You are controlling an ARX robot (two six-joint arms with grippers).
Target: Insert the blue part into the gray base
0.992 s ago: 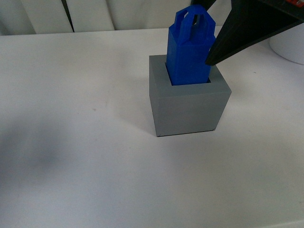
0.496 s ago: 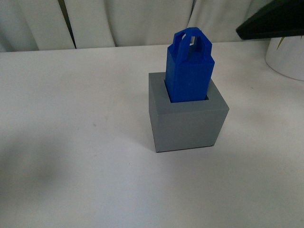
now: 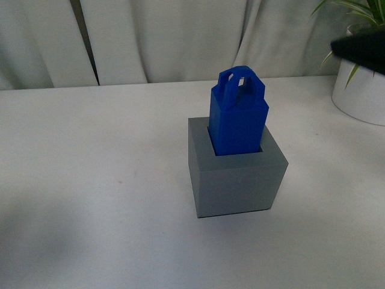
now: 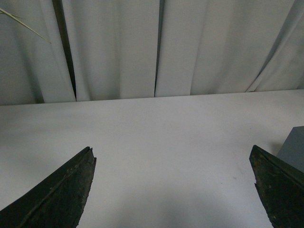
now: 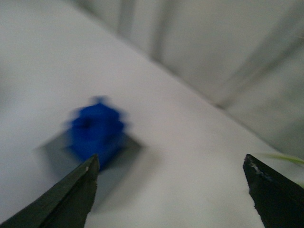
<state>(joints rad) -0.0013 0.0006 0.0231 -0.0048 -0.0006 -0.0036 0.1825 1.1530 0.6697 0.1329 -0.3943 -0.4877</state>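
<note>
Standing in the gray base (image 3: 237, 180), blue part (image 3: 239, 123) untouched; left fingers (image 4: 52, 199) and right fingers (image 5: 61, 199) splayed wide.

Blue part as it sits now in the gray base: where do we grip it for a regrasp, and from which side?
Probably from straight above, pinching two opposite flat faces of the blue part just under its handle loops. Its lower end sits in the recess of the gray base, so the rim blocks a low grip; only the upright upper body stands clear.

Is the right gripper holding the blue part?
No, the blue part stands alone in the gray base, the right gripper open and away.
</note>
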